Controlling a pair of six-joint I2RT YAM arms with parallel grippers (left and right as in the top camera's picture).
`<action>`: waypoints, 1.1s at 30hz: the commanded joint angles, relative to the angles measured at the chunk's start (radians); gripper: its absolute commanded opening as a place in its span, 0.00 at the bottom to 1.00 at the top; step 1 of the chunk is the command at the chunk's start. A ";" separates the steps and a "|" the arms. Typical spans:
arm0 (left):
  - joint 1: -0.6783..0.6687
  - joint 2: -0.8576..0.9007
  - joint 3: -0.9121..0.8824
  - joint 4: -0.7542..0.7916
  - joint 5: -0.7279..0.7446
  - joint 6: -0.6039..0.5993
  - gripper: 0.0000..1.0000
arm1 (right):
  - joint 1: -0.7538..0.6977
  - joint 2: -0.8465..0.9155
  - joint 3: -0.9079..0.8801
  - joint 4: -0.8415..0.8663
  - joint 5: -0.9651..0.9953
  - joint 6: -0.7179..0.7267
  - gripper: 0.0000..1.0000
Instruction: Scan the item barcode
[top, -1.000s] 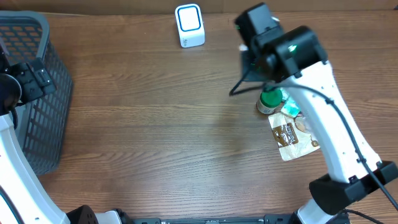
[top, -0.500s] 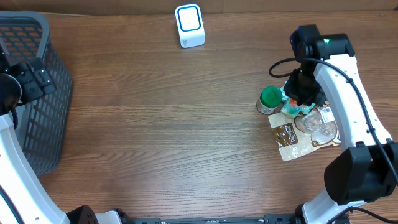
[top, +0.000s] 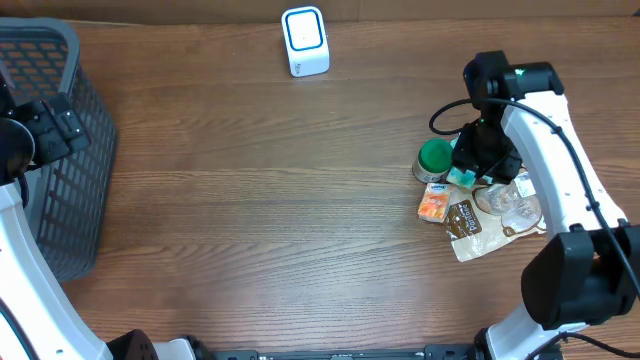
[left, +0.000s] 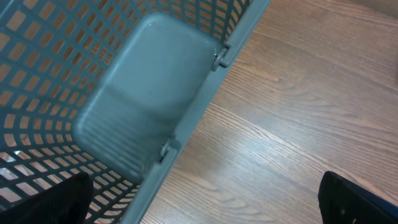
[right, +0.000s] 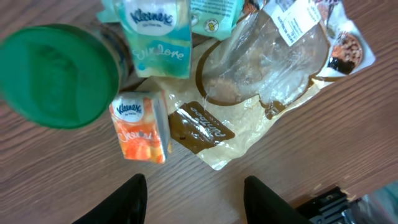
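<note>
A small orange cardboard carton lay just beside the green-lidded round jar. The right gripper and left gripper stood apart, empty.

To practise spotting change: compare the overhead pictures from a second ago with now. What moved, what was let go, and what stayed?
The right claw swung rightward to above the pouch and opened. An orange box now lies left of the pouch, apparently just let go. The jar, scanner, basket and left claw stayed put.
</note>
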 joint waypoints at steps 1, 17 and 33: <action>0.003 0.001 0.013 0.002 -0.008 0.019 1.00 | 0.014 -0.114 0.075 -0.011 -0.026 -0.060 0.50; 0.003 0.001 0.013 0.002 -0.008 0.019 0.99 | 0.051 -0.687 0.151 0.010 -0.201 -0.106 1.00; 0.003 0.001 0.013 0.001 -0.008 0.019 0.99 | 0.051 -0.821 0.136 -0.029 -0.090 -0.106 1.00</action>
